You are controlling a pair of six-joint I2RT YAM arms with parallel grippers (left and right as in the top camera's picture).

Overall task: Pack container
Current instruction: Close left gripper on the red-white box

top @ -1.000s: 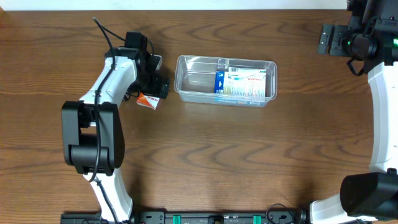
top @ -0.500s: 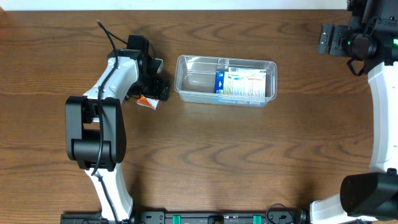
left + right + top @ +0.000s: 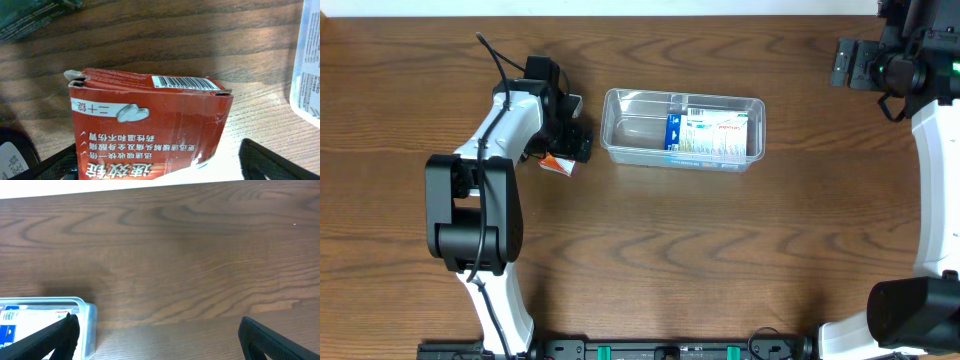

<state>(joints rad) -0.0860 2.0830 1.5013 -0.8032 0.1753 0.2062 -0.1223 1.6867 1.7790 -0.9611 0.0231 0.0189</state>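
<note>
The clear container (image 3: 682, 130) sits on the counter (image 3: 720, 260), a blue-and-white box (image 3: 712, 133) in its right half; beside it the left tool (image 3: 159, 164) straddles a red box (image 3: 150, 125) with fingers (image 3: 272, 160) apart, so closing and lifting seems next, and the right tool (image 3: 850, 62) hangs open far off.

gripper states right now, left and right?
Left gripper: open, fingers either side of the red medicine box, not clamped.
Right gripper: open, holding nothing.
</note>
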